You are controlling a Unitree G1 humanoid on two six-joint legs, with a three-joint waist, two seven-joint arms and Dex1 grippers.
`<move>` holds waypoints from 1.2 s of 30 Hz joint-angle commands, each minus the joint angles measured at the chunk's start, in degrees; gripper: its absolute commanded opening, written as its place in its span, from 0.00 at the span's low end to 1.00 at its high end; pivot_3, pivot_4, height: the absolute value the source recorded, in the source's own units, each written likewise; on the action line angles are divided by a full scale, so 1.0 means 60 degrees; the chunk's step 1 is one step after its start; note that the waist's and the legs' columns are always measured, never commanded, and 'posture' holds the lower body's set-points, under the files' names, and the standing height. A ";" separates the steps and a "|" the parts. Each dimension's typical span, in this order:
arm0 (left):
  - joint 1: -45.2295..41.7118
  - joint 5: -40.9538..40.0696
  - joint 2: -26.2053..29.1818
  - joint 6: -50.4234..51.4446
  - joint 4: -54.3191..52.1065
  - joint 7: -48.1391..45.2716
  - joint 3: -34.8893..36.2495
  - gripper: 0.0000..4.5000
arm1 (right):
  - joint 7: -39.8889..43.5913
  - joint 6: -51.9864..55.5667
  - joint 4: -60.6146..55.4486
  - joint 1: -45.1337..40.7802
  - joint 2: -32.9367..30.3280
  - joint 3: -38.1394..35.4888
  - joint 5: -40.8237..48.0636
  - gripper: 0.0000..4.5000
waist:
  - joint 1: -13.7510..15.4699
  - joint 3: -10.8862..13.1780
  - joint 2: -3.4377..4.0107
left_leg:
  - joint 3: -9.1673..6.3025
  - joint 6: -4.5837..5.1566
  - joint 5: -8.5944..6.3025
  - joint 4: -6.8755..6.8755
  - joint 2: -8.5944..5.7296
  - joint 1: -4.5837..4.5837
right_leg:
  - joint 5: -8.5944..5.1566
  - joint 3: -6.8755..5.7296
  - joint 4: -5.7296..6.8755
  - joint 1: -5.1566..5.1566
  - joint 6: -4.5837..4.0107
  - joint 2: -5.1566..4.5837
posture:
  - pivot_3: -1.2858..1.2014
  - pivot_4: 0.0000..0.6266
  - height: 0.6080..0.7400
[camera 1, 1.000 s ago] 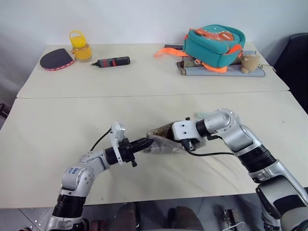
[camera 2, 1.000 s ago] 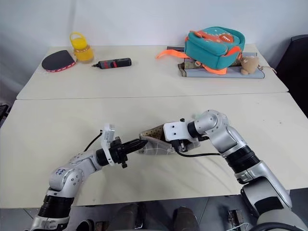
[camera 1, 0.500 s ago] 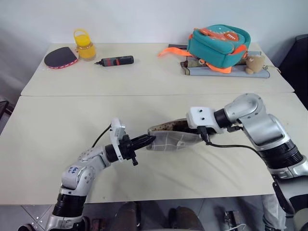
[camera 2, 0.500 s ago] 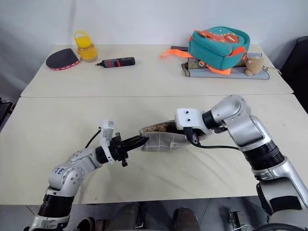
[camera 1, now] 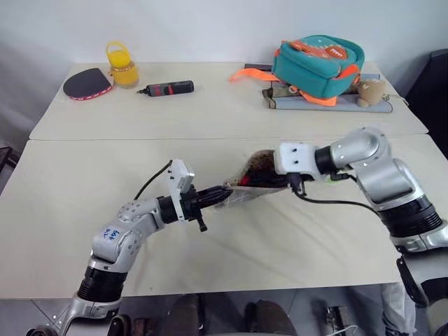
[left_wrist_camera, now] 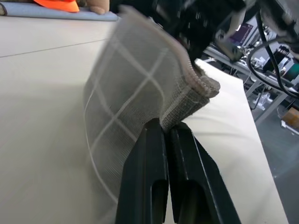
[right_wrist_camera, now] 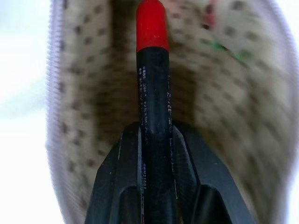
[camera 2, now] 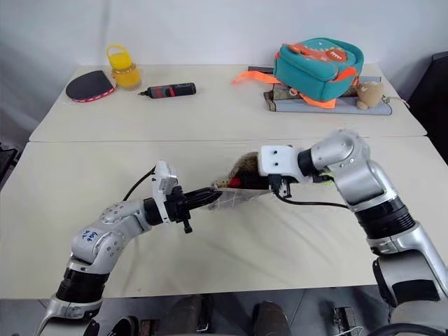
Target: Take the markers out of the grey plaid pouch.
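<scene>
Grey plaid pouch (camera 1: 246, 190) hanging in mid-air over the near bench (camera 1: 63, 210), strung between both arms, open mouth turned up toward the right side. Soft and light by the look of it: fabric sagging and folding between the two holds, likely to slump shut if let go. Best taken by a seamed edge or corner, as now.

Starting at the left, at about 7 o'clock from the pouch: left hand (left_wrist_camera: 167, 131) clenched on a corner seam of the pouch, fingers pressed flat together with the grey cloth pinched between them. Forearm reaching roughly level, toward 2 o'clock.

Then the pouch itself, speckled beige lining showing at the mouth.

Then, at about 2 o'clock from the pouch: right hand (right_wrist_camera: 154, 140) dipped down into the mouth, closed on a marker (right_wrist_camera: 152, 88), a slim dark stick with a red end, gripped around the black barrel with the red tip pointing deeper inside. Stiff and smooth, probably slippery in a loose pinch; held mid-barrel, judged ready to slide straight out along its length. Right wrist angled downward and toward the left arm. Marker not yet free of the pouch.
</scene>
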 commanded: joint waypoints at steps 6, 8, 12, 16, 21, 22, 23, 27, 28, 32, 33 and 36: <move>0.0213 0.0737 0.0633 -0.1040 0.0221 0.0008 0.0845 0.00 | 0.0330 0.0971 -0.0291 -0.0930 -0.0289 -0.1853 0.1788 0.12 | -0.0010 0.0001 0.0002 | -0.0003 0.0000 0.0000 0.0000 0.0004 0.0002 | 0.0000 -0.0003 -0.0002 0.0000 0.0000 -0.0001 | 0.52 0.24 1.00; 0.0149 0.0903 0.0701 -0.1322 0.0369 0.0048 0.1014 0.00 | 0.0369 0.1340 -0.0361 -0.1086 -0.0289 -0.2156 0.2234 0.12 | -0.0009 0.0001 0.0002 | -0.0004 0.0001 -0.0001 -0.0001 0.0004 0.0003 | 0.0000 -0.0003 -0.0002 -0.0001 0.0000 -0.0001 | 0.52 0.24 1.00; -0.0127 0.2281 0.0997 -0.2811 0.1119 0.0525 0.1089 0.00 | 0.0316 0.1489 -0.0295 -0.0961 -0.0520 -0.2234 0.2274 0.12 | 0.0017 0.0002 0.0000 | -0.0005 0.0002 -0.0001 -0.0007 0.0001 0.0002 | 0.0000 -0.0003 -0.0002 0.0000 0.0000 -0.0006 | 0.52 0.24 1.00; -0.0457 0.3961 0.1827 -0.4621 0.1884 0.1319 0.1444 0.00 | -0.0092 0.0621 0.0363 0.0070 -0.0779 -0.1873 0.1422 0.12 | 0.0012 -0.0001 -0.0007 | -0.0001 0.0004 -0.0003 -0.0009 -0.0003 0.0002 | 0.0001 -0.0014 -0.0001 0.0000 0.0001 -0.0008 | 0.52 0.24 1.00; -0.0209 0.4837 0.2353 -0.5835 0.1982 0.1739 0.1701 0.00 | -0.0734 -0.0392 0.0714 0.1481 -0.0597 -0.1782 0.0953 0.12 | 0.0004 0.0003 0.0002 | 0.0022 0.0005 -0.0003 -0.0040 -0.0005 0.0003 | 0.0002 -0.0039 0.0010 -0.0016 0.0004 -0.0009 | 0.52 0.24 1.00; -0.0004 0.4896 0.2310 -0.5929 0.1884 0.1756 0.1671 0.00 | -0.0982 -0.0676 0.0936 0.1633 -0.0571 -0.1743 0.0739 0.12 | -0.0013 0.0003 0.0002 | 0.0021 0.0005 -0.0003 -0.0041 -0.0004 0.0003 | 0.0002 -0.0041 0.0014 -0.0018 0.0004 -0.0008 | 0.52 0.24 1.00; 0.0219 0.4933 0.2216 -0.5966 0.1768 0.1773 0.1607 0.00 | -0.1153 -0.1040 0.1179 0.1757 -0.0573 -0.1680 0.0537 0.12 | -0.0034 0.0003 0.0003 | 0.0024 0.0005 -0.0003 -0.0042 -0.0003 0.0005 | 0.0002 -0.0041 0.0014 -0.0018 0.0004 -0.0008 | 0.52 0.24 1.00; 0.0969 0.5113 0.1731 -0.5912 0.1283 0.1755 0.0997 0.00 | -0.1878 -0.2099 0.2171 0.1939 -0.0335 -0.1580 0.0017 0.12 | -0.0017 0.0003 0.0002 | 0.0027 0.0002 -0.0002 -0.0042 0.0001 0.0014 | 0.0002 -0.0038 0.0020 -0.0018 0.0004 -0.0006 | 0.52 0.24 1.00; 0.1140 0.4793 0.1497 -0.5662 0.1148 0.1601 0.0860 0.06 | -0.2058 -0.2275 0.2378 0.1946 -0.0242 -0.1587 -0.0064 0.12 | 0.0001 0.0003 0.0002 | 0.0028 0.0002 -0.0001 -0.0038 0.0001 0.0017 | 0.0002 -0.0033 0.0020 -0.0017 0.0004 -0.0007 | 0.52 0.24 1.00; 0.1594 0.4358 0.1149 -0.5204 0.0590 0.1270 0.0706 0.29 | -0.1905 -0.2292 0.2629 0.2120 -0.0081 -0.1704 0.0169 0.28 | 0.0019 0.0004 0.0002 | 0.0023 0.0003 0.0003 -0.0030 -0.0003 0.0013 | 0.0002 -0.0022 0.0017 -0.0015 0.0004 -0.0014 | 0.52 0.24 1.00; 0.1629 0.4259 0.1131 -0.5156 0.0461 0.1238 0.0806 0.35 | -0.1768 -0.2123 0.2495 0.2183 -0.0045 -0.1770 0.0368 0.34 | 0.0011 0.0004 0.0002 | 0.0020 0.0003 0.0003 -0.0030 -0.0003 0.0010 | 0.0002 -0.0022 0.0020 -0.0015 0.0004 -0.0013 | 0.52 0.24 1.00; 0.1803 0.3802 0.1270 -0.4999 0.0332 0.0946 0.1194 0.56 | -0.1787 -0.2080 0.2367 0.2197 -0.0061 -0.1871 0.0482 0.57 | 0.0001 0.0004 0.0003 | 0.0014 0.0000 0.0004 -0.0030 0.0004 0.0012 | 0.0002 -0.0022 0.0017 -0.0015 0.0003 -0.0009 | 0.52 0.24 1.00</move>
